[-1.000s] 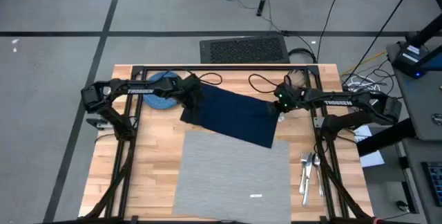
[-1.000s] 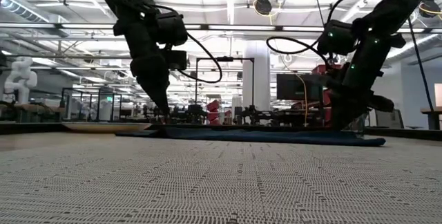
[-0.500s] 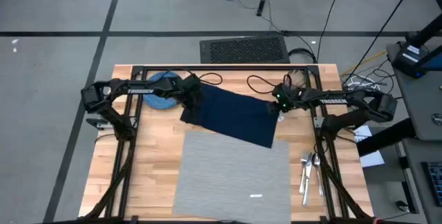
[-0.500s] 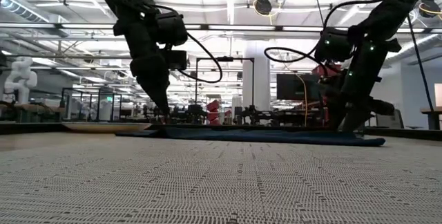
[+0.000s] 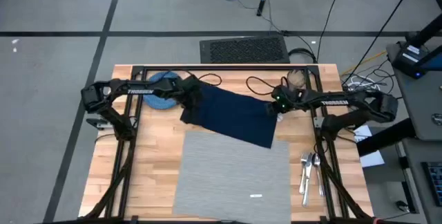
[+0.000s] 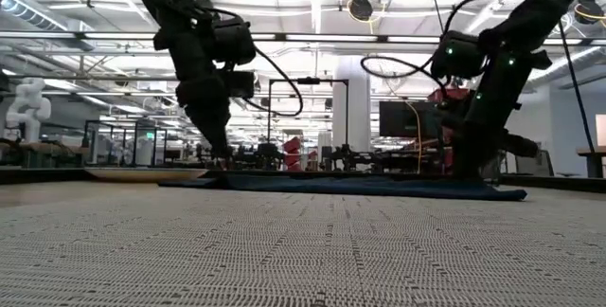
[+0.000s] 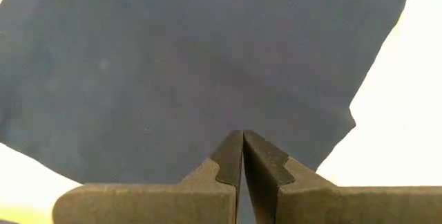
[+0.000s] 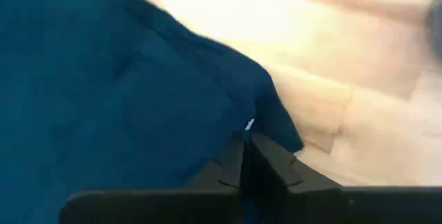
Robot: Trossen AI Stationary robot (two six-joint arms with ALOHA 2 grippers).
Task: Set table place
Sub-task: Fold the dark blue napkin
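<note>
Early stage: we have only the placemat [image 5: 231, 175] down.
Both our grippers, left [image 7: 242, 156] and right [image 8: 247, 156], clench corners of the napkin [image 5: 235, 115] beyond the placemat; the dish [image 5: 161, 91] and cutlery [image 5: 309, 171] wait on the counter [image 5: 148, 162].

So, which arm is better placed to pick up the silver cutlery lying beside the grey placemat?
The right arm, probably. The silver cutlery lies on the wooden table's right side, below the right claw. The left claw is across the dark navy cloth napkin, farther away. Both claws are closed at its corners.
</note>
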